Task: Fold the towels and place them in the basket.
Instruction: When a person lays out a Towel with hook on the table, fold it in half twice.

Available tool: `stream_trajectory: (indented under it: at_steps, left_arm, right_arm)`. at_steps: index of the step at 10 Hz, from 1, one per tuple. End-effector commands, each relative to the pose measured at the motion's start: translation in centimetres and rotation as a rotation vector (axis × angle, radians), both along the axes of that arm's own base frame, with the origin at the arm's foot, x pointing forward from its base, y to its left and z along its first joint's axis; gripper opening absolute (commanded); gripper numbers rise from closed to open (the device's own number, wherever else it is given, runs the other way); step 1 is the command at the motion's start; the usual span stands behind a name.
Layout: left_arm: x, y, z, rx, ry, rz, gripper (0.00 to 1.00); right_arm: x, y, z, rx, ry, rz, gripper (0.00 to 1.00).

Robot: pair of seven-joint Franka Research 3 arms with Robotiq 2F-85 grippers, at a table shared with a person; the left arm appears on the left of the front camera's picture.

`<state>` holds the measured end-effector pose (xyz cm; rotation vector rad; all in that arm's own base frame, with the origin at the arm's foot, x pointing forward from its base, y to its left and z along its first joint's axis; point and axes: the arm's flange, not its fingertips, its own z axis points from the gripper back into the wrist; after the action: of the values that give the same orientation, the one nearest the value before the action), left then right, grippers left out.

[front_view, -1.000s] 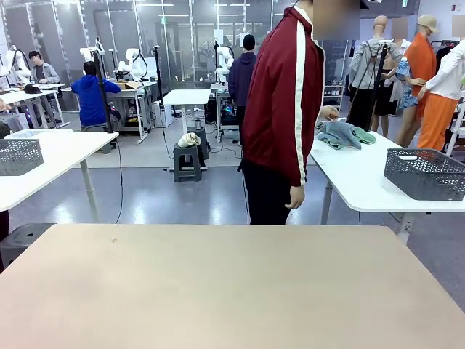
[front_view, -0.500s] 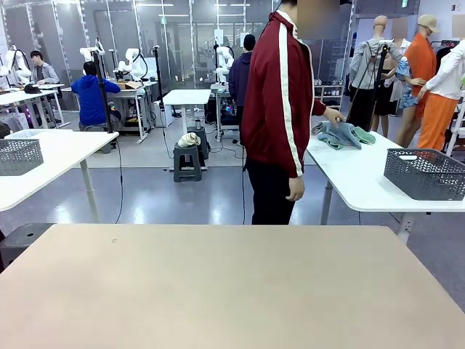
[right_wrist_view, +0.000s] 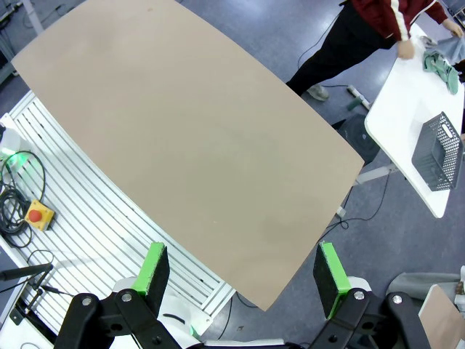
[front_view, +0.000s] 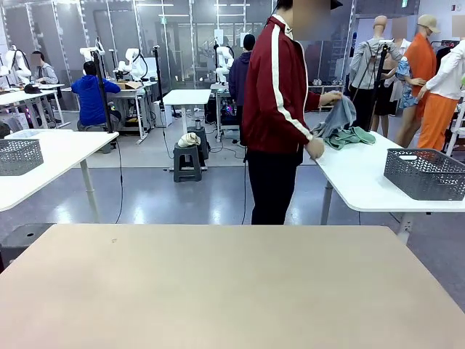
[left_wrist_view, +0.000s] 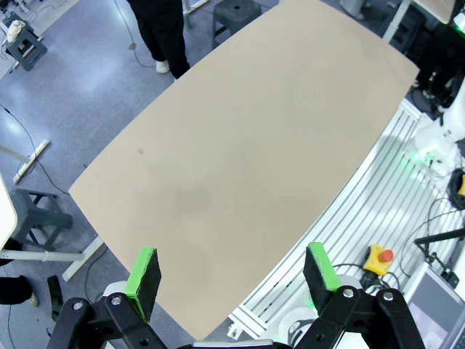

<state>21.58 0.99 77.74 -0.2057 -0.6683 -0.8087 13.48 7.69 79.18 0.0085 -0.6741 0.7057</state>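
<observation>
The left gripper (left_wrist_view: 232,270) hangs high above the tan table (left_wrist_view: 247,145), its jaws spread wide with nothing between the green pads (left_wrist_view: 145,273). The right gripper (right_wrist_view: 243,270) hangs just as high over the same table's near edge, and it too is wide open and holds nothing.

Both towels are well apart from either gripper. They are with a person (front_view: 280,109) in a red jacket who stands on the floor beyond the tan table's far edge, turned toward a white side table (front_view: 363,182). The person's raised hand (front_view: 330,97) holds a grey-blue towel (front_view: 340,116) up off that white table, so the cloth hangs down from the fingers. The lower hand (front_view: 314,148) is near the table's corner. A green towel (front_view: 354,136) lies crumpled on the white top just beside the hanging one.

The basket (front_view: 425,173), dark grey with mesh sides, stands upright on the same white table, closer to the robot than the towels and apart from them. In the right wrist view it lies far off to the picture's right, across a strip of floor from the tan table
</observation>
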Motion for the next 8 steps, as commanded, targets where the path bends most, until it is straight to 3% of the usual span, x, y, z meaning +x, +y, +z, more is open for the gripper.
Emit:
stream_trajectory:
  at_steps: [1, 8]
  left_arm:
    - [0.0, -0.07, 0.01, -0.001, -0.001, -0.006, 1.0]
    - [0.0, -0.07, 0.01, -0.001, -0.001, -0.006, 1.0]
  right_arm:
    - [-0.2, -0.06, -0.01, 0.001, -0.006, 0.0, 1.0]
    - [-0.2, -0.06, -0.01, 0.001, -0.006, 0.0, 1.0]
